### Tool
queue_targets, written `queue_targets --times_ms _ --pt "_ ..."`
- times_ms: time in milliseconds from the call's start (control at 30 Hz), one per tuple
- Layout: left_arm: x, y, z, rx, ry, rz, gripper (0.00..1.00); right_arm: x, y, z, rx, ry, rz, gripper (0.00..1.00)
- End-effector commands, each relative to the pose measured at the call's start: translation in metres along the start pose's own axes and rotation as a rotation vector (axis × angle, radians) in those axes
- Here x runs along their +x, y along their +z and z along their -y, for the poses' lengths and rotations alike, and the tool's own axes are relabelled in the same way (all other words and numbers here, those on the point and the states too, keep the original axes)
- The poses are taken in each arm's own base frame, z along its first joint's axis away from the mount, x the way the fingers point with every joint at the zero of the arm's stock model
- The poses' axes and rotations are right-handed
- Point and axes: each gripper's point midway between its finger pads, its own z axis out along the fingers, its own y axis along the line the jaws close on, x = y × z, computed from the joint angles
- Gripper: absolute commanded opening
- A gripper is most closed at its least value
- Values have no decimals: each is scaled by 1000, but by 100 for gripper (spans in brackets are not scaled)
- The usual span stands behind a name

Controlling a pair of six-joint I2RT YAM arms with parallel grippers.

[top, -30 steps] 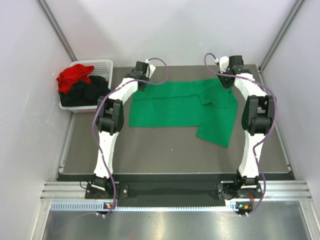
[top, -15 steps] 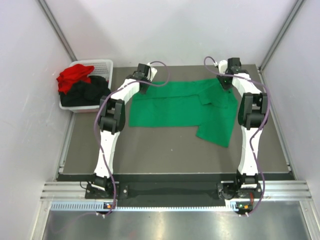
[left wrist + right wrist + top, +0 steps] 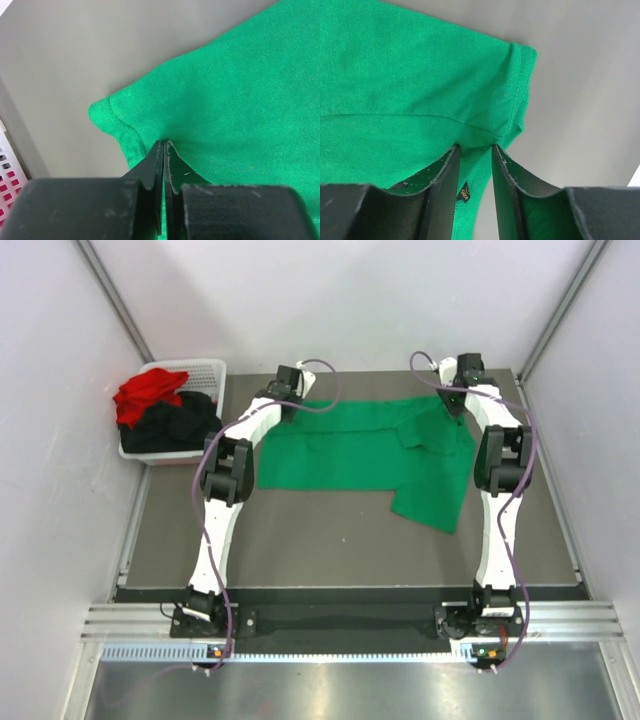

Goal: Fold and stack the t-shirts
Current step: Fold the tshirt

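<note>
Change: both arms have reached slightly farther toward the table's [image 3: 330, 550] far edge, their elbows drawn in closer to the cloth.
Shirt position: the green t-shirt [image 3: 350, 450] lies spread across the far half of the table, its near right portion hanging lower; its outline is almost the same as a second ago.
Left gripper [image 3: 163, 142]: jaws pressed together, pressing on the cloth just inside the far left hemmed corner.
Right gripper [image 3: 475, 146]: jaws a narrow gap apart with green cloth in the gap, by the far right corner; I cannot tell whether it is clamped.
Meaning: probably straightening the shirt on the table.
Waiting: the red t-shirt [image 3: 148, 390] and black t-shirt [image 3: 180, 425] sit in the white basket [image 3: 205, 368].
</note>
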Motion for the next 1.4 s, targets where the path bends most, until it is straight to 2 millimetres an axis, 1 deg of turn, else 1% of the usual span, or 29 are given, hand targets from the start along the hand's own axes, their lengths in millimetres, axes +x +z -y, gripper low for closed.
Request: queue_targets --times_ms 0,33,67,100,133,167,200,233,267,300,333,367,400,433,467,500,533,600,633,667,700,733,800,1033,1167,1200,1267,1300,1367 --pt "12 -10 -10 -1 -15 -42 0 -11 -28 15 37 5 16 34" --pt "0 -23 -16 -12 -39 -11 0 -6 -34 14 40 6 8 36" --pt "-21 -51 -27 -29 -54 43 0 -9 -46 17 52 5 22 36" --pt "-30 -66 -34 -46 -65 66 6 -27 -81 28 84 -1 82 38" --pt "-39 -82 -39 -54 -75 93 11 -37 -97 35 116 -8 133 39" --pt "-52 -109 -46 -63 -86 134 17 -21 -100 26 104 -34 114 40" --pt "-56 -120 -47 -59 -92 151 22 -36 -137 34 138 -51 186 41" --pt "-59 -132 -49 -57 -105 165 38 -20 -136 17 91 -79 181 42" --pt "-56 -145 -49 -46 -111 162 43 -28 -167 15 85 -137 247 43" --pt "-52 -149 -46 -30 -112 155 45 -22 -173 5 55 -171 264 43" --pt "-48 -152 -41 -2 -111 147 49 2 -164 -24 -28 -207 265 43" --pt "-36 -153 -35 16 -104 121 50 2 -186 -29 -26 -299 316 45" --pt "-29 -153 -32 25 -101 108 51 14 -186 -43 -64 -363 323 46" --pt "-21 -151 -28 31 -104 91 51 50 -177 -76 -168 -416 282 46" --pt "-5 -147 -21 45 -95 55 52 53 -187 -92 -188 -544 300 46" --pt "1 -145 -18 51 -93 42 52 68 -186 -107 -226 -600 282 46" --pt "13 -143 -13 57 -96 17 52 101 -181 -135 -307 -651 230 45" --pt "22 -139 -10 61 -99 2 52 121 -186 -152 -331 -766 223 42" --pt "27 -137 -8 64 -108 -7 52 146 -184 -171 -372 -815 182 40" --pt "30 -134 -7 72 -113 -12 52 151 -187 -176 -369 -875 186 33" --pt "32 -134 -5 77 -122 -15 52 161 -187 -183 -383 -914 168 31" --pt "38 -132 -4 82 -124 -30 52 178 -189 -195 -428 -962 131 29" --pt "41 -130 -4 81 -126 -39 52 192 -194 -203 -475 -981 98 27" --pt "54 -127 -2 81 -124 -71 52 204 -203 -201 -481 -1004 62 28" --pt "53 -129 -5 73 -121 -67 52 208 -217 -202 -489 -1023 79 29" --pt "52 -130 -6 71 -120 -65 52 216 -222 -205 -512 -1023 68 29" --pt "53 -130 -8 64 -120 -67 52 215 -232 -207 -509 -1037 101 30" --pt "53 -131 -8 63 -118 -69 52 222 -236 -208 -520 -1036 95 31" --pt "54 -131 -7 61 -113 -69 52 225 -245 -209 -522 -1037 104 33"
